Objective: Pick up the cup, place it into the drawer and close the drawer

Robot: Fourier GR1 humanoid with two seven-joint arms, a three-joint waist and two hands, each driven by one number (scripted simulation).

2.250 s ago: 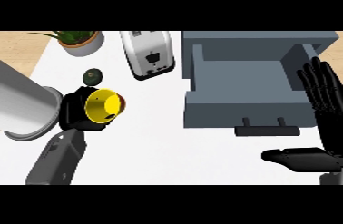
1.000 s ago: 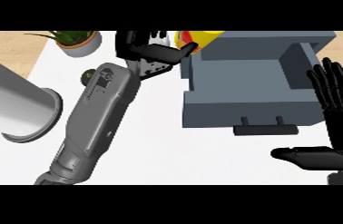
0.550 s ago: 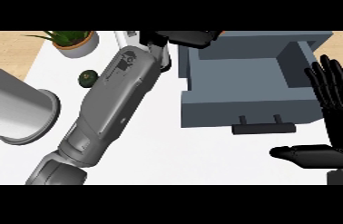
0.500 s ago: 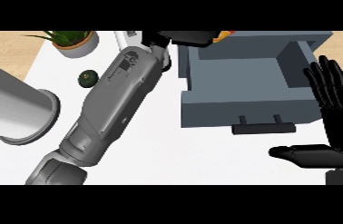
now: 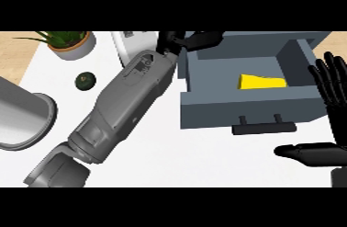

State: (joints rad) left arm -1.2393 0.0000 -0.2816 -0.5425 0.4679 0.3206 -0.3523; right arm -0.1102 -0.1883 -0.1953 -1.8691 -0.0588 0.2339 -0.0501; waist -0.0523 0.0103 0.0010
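Note:
The yellow cup (image 5: 261,82) lies on its side inside the open grey drawer (image 5: 244,112), toward its right half. My left forearm stretches diagonally up the counter, and my left hand (image 5: 192,39) hovers at the drawer's back left corner with its fingers spread and nothing in them. My right hand (image 5: 331,90) stays open at the right edge, fingers up beside the drawer's right wall and thumb out near the lower right. The drawer's black handle (image 5: 264,127) faces me.
A potted plant (image 5: 68,42) stands at the back left, with a small dark green fruit (image 5: 85,80) in front of it. A large grey cylinder (image 5: 19,113) fills the left edge. A white appliance (image 5: 131,38) is partly hidden behind my left arm.
My left hand carried the yellow cup from the counter up over the drawer and let it go; the cup now lies inside. The right hand has not moved.

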